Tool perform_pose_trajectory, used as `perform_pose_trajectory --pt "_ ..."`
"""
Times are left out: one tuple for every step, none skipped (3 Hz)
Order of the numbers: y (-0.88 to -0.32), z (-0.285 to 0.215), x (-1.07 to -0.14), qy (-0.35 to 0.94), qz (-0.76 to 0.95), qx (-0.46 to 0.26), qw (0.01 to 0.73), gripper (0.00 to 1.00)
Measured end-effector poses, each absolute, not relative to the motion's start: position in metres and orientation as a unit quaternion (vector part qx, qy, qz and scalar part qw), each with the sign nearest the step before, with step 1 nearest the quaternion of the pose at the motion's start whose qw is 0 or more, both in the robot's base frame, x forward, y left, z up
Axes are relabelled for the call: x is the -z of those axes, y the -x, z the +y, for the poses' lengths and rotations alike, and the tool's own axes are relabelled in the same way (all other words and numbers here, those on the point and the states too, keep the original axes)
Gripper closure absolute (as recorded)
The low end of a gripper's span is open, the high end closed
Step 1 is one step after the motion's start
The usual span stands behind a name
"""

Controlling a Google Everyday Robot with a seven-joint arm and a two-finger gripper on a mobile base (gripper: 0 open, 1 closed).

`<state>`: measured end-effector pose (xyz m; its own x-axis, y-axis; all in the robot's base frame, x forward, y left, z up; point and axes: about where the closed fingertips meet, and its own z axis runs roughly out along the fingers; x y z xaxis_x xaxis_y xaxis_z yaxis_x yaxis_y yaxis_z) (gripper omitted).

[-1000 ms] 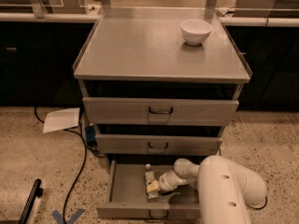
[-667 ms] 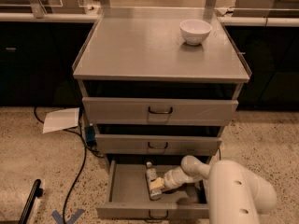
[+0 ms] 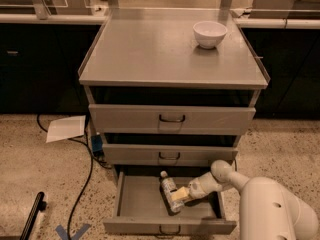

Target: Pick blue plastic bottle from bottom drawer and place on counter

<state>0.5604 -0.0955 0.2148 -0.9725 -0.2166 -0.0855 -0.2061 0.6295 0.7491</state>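
The bottom drawer (image 3: 135, 204) stands pulled open at the foot of the cabinet. The blue plastic bottle (image 3: 169, 188) lies in it, white cap toward the back, label up. My gripper (image 3: 180, 196) reaches down into the drawer from the right and sits at the bottle's lower end, its pale fingers at the bottle's body. The counter (image 3: 150, 49) is the flat grey top of the cabinet, well above the gripper.
A white bowl (image 3: 210, 34) sits at the counter's back right. Two upper drawers (image 3: 172, 119) are closed. A white paper (image 3: 66, 128) and a black cable (image 3: 85, 174) lie on the floor left. My white arm (image 3: 270, 209) fills the lower right.
The arm has shifted right in view, and the gripper has settled onto the bottle's lower end. The bottle has shifted a little right and lies more aslant.
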Motion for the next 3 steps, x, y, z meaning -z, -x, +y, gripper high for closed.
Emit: perform_pose_trajectory --pt "-0.535 -0.121 -0.229 -0.129 -0.892 0.431 0.044 1.00" --pt "-0.481 -0.163 -0.274 -0.158 -0.867 0.466 0.084 1.00" --pt "-0.481 -0.162 -0.274 -0.159 -0.866 0.466 0.085 1.00"
